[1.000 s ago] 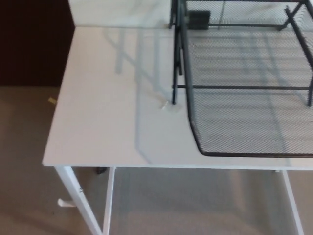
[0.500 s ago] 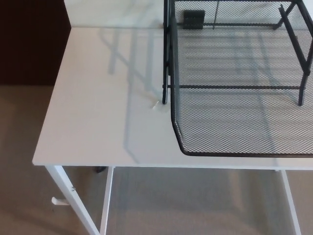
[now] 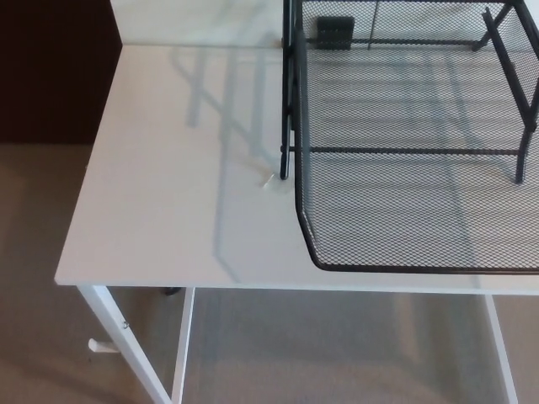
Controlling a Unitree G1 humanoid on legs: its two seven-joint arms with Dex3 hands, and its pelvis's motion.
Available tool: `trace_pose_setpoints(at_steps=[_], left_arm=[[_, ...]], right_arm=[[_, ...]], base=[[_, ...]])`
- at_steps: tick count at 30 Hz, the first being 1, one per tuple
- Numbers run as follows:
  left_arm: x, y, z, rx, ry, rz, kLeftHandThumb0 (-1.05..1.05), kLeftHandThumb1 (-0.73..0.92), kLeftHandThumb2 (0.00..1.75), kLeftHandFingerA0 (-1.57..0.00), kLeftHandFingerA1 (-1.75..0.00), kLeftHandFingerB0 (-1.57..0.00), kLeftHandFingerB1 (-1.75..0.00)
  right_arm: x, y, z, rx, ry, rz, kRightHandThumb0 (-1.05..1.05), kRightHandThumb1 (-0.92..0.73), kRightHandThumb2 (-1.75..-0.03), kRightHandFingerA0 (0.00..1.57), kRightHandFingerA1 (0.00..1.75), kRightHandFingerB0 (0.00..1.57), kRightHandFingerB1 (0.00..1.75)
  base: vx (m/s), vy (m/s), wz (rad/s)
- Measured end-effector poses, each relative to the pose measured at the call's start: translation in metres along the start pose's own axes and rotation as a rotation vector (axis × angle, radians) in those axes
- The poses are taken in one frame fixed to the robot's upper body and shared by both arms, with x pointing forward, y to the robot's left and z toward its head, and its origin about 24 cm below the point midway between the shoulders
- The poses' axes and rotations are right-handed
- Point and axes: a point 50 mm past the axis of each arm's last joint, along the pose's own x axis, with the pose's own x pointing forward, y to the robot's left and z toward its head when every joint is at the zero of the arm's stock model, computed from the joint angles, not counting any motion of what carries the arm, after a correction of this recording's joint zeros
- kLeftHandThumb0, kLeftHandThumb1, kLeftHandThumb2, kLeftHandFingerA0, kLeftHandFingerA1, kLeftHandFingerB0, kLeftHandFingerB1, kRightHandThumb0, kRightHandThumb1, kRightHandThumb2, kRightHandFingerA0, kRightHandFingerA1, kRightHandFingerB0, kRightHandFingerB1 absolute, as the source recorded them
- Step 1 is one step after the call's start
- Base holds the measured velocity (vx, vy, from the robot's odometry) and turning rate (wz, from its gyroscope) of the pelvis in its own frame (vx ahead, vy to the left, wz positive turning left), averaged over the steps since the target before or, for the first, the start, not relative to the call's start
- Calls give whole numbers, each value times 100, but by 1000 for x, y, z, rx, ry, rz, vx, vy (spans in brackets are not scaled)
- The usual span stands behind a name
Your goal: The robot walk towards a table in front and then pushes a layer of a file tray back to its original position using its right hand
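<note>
Black mesh file tray [image 3: 404, 126] on right side of white counter [image 3: 168, 210], its pulled-out layer [image 3: 404, 219] reaching near the front edge. Tray cut off at top and right. Neither hand in frame, so their state can't be told. Small pale scrap [image 3: 268, 180] by tray post, unclear.

You saw a white table [image 3: 160, 210] on white legs [image 3: 118, 337], a black file tray [image 3: 404, 135] of fine wire mesh, a beige carpet [image 3: 42, 252], and a dark brown wall [image 3: 50, 76].
</note>
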Motion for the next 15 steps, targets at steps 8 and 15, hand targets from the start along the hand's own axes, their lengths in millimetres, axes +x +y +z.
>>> trace_pose_setpoints(at_steps=[8,15], left_arm=[[3,-2,5,1,-16,-6,-15,54,55,-54,-46,-43,-38],[5,-2,7,1,-24,-10,-17,53,56,-52,-45,-41,-37]], right_arm=[[-23,-17,17,-96,-154,-147,-44,-46,-71,4,33,6,26],[-37,-32,48,-136,-350,-264,-59,-51,-82,1,48,3,41]], base=[[0,0,0],[0,0,0]])
